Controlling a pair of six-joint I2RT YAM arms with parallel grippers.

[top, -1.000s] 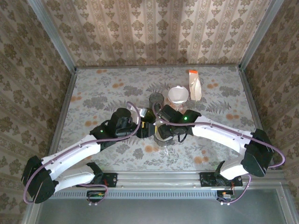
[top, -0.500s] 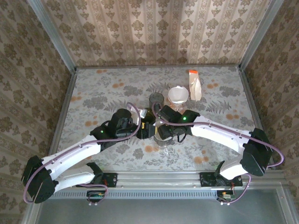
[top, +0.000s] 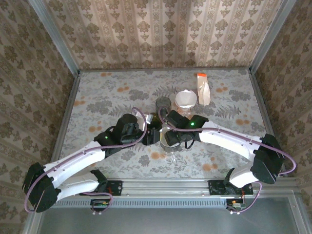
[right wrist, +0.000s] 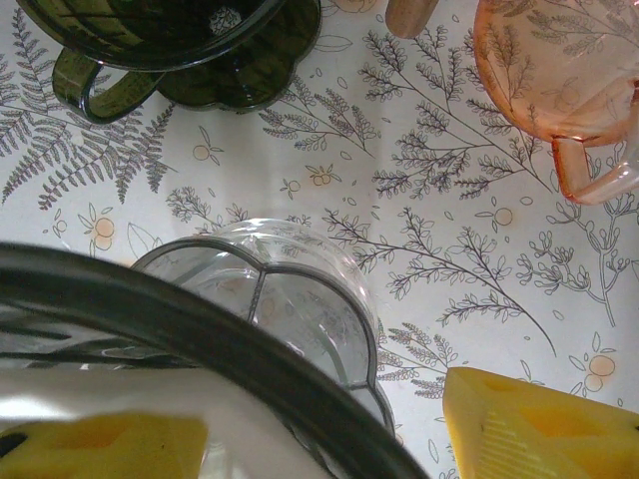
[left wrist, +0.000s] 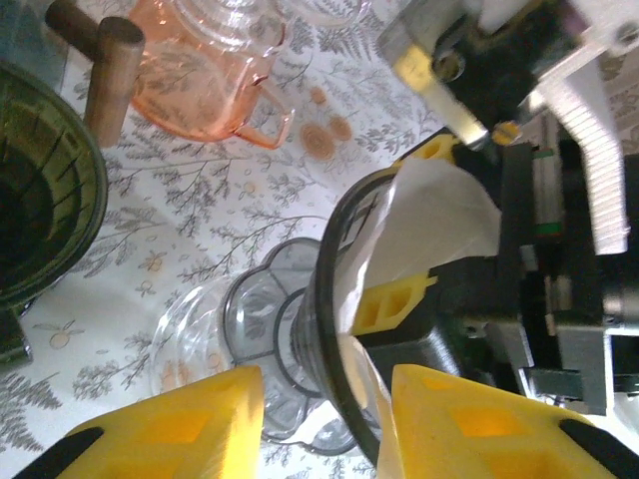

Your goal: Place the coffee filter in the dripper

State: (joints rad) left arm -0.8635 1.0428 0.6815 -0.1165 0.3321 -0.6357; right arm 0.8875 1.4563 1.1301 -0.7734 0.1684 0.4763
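Observation:
The smoky glass dripper [left wrist: 321,299] with a dark rim stands at the table's middle [top: 170,141]. The white coffee filter [left wrist: 439,220] sits inside it, its top edge sticking out past the rim. My left gripper [left wrist: 324,399] is open, with the dripper's rim and the filter's edge between its yellow fingers. Touch is unclear. My right gripper [right wrist: 310,429] is open astride the dripper wall [right wrist: 200,319]. One of its fingers is inside against the filter [right wrist: 100,394] and the other is outside, clear of the glass. Both grippers meet over the dripper in the top view.
A green dripper [right wrist: 150,30] and a pink glass one [right wrist: 559,80] stand close behind. A wooden handle [left wrist: 110,80] lies beside the pink one. Further back stand another dripper with a white filter [top: 186,99] and a filter packet [top: 203,88].
My left gripper's fingers have drawn closer together around the dripper's rim. Both arms have barely shifted.

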